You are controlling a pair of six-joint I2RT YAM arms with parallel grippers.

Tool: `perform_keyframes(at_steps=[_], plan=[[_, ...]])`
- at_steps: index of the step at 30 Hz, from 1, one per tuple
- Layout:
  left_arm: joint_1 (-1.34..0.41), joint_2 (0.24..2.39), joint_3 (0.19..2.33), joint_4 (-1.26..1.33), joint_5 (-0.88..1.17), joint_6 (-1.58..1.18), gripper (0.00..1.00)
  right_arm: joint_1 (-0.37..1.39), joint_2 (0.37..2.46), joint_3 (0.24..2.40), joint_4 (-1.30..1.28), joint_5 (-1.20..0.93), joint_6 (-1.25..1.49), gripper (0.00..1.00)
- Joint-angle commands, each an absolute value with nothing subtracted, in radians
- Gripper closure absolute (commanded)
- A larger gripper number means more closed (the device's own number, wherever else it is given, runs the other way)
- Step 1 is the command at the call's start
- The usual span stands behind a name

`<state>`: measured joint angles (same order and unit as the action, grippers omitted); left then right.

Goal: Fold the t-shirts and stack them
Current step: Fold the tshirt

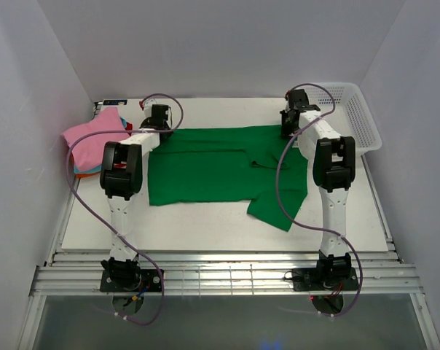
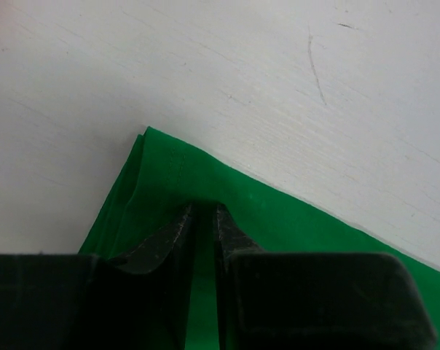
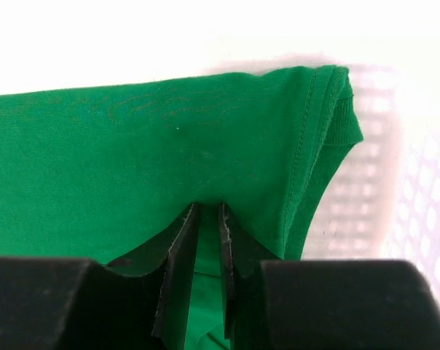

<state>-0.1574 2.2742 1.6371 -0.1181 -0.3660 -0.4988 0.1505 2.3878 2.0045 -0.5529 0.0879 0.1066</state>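
Bare counter (image 1: 205, 227) lay open before the spread green t-shirt (image 1: 205, 175). A mesh basket (image 1: 358, 109) stood close beside the right pincer (image 3: 207, 213) — a pink-topped folded stack (image 1: 89, 138) filled the far-left corner.

Top view: even, diffuse light, faint shadows, sharp. Right wrist view overexposed — white basket (image 3: 395, 211) washed out, blurred; green t-shirt (image 3: 132, 168) crisp.

Green t-shirt (image 1: 220, 166) spread on table (image 1: 205, 230), left claw (image 1: 164, 128) and right claw (image 1: 288, 131) at its far corners, basket (image 1: 366, 120) beyond

Basket (image 3: 395, 204) blurred, washed out; folded stack (image 1: 89, 138) half behind left arm (image 1: 122, 168) (lower layers barely visible).
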Motion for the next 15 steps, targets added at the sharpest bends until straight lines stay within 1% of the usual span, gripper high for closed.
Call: perform_keyframes(at_steps=[1, 10, 12, 15], plan=[[-0.137, 2.309, 1.696, -0.184, -0.371, -0.508, 0.74, 0.124, 2.477, 2.071, -0.614, 0.066, 0.120, 0.76], [-0.126, 2.442, 1.911, -0.252, -0.354, -0.491, 0.74, 0.081, 2.579, 2.252, -0.623, -0.047, 0.106, 0.74], [-0.126, 2.445, 1.921, -0.235, -0.362, -0.477, 0.74, 0.080, 2.568, 2.249, -0.598, -0.064, 0.081, 0.74], [-0.126, 2.434, 1.922, -0.177, -0.374, -0.439, 0.74, 0.080, 2.516, 2.185, -0.500, -0.081, 0.068, 0.73]])
